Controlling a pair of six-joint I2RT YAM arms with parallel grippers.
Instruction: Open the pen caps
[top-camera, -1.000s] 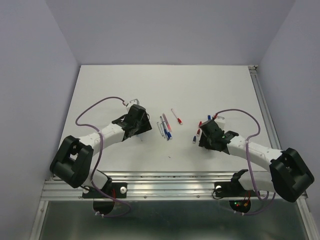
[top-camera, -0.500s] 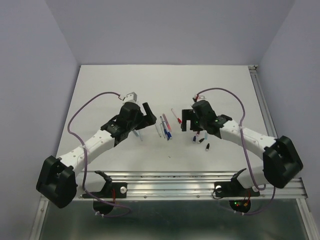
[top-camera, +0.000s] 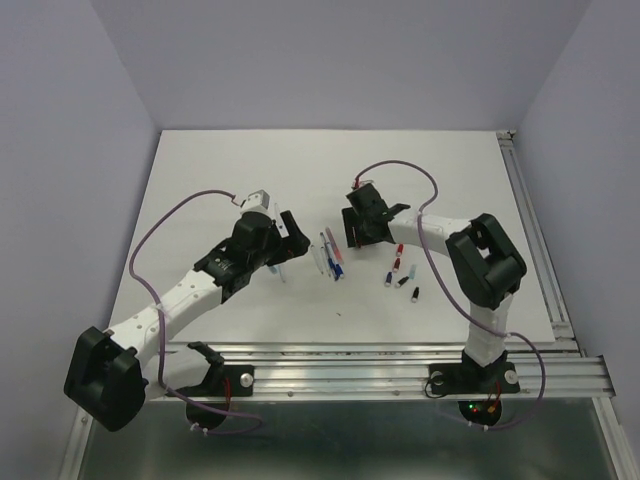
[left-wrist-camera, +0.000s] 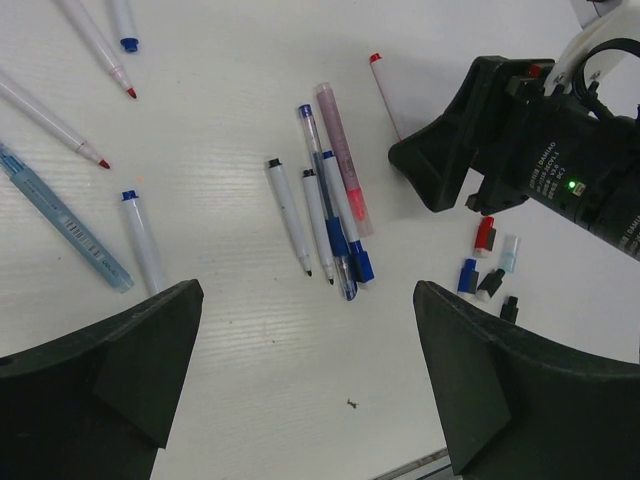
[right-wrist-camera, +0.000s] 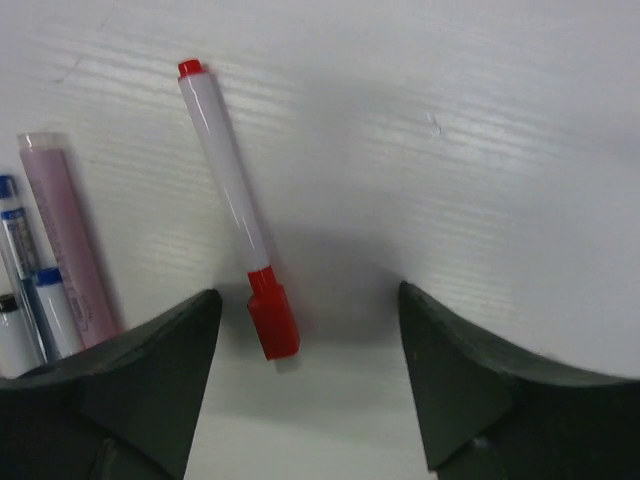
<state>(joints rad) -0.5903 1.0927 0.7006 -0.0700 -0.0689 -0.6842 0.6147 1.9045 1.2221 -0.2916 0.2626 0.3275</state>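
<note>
Your right tool (right-wrist-camera: 305, 330) stood apart, straddling the small red plastic cap (right-wrist-camera: 273, 322) fitted on the thin white pen (right-wrist-camera: 230, 180); your left tool (left-wrist-camera: 305, 340) gaped wide, empty, left of that pen.

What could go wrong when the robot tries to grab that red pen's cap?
1. The red cap sits much nearer one finger of the open right gripper than the other. Closing could shove the red pen sideways instead of pinching it.
2. The pink pen lies close by, so a finger might bump it.
3. The loose caps lie near that arm, which could scatter them.
</note>
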